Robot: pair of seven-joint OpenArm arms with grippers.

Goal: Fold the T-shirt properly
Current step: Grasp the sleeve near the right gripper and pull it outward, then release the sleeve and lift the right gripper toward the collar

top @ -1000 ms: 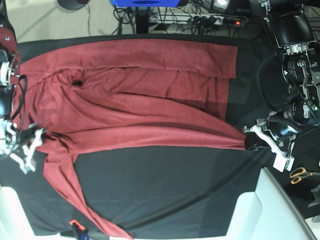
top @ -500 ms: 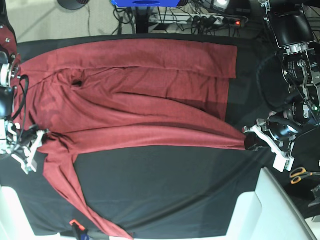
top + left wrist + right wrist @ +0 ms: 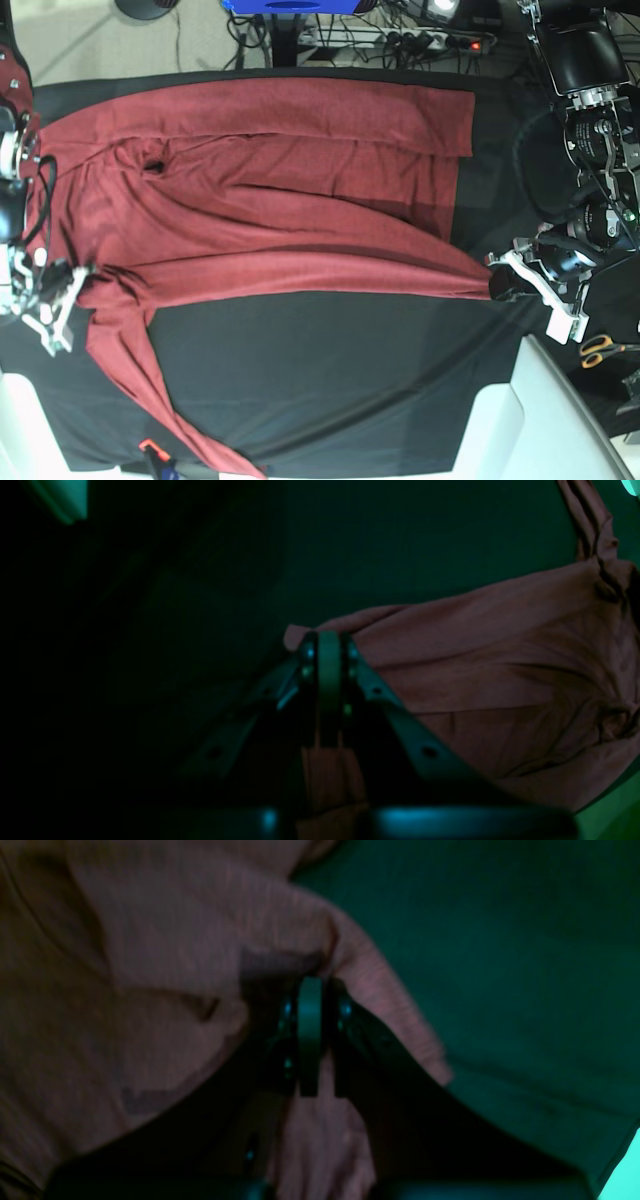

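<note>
T-shirt (image 3: pixel 270 200) lies spread on the black cloth (image 3: pixel 330 380), both end effectors, left (image 3: pixel 503 278) and right (image 3: pixel 72 285), clamped on its edges.

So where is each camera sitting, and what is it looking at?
Base: sits high above, looking down on the T-shirt spread over the black table cover; both arms show at the sides.
Left wrist: rides on the left arm, looking along the left gripper, shut on the shirt's edge.
Right wrist: rides on the right arm, looking along the right gripper, pinching a bunched fold of shirt.
Shared: all three see the red shirt; each wrist view shows a corner the base view sees too.
</note>
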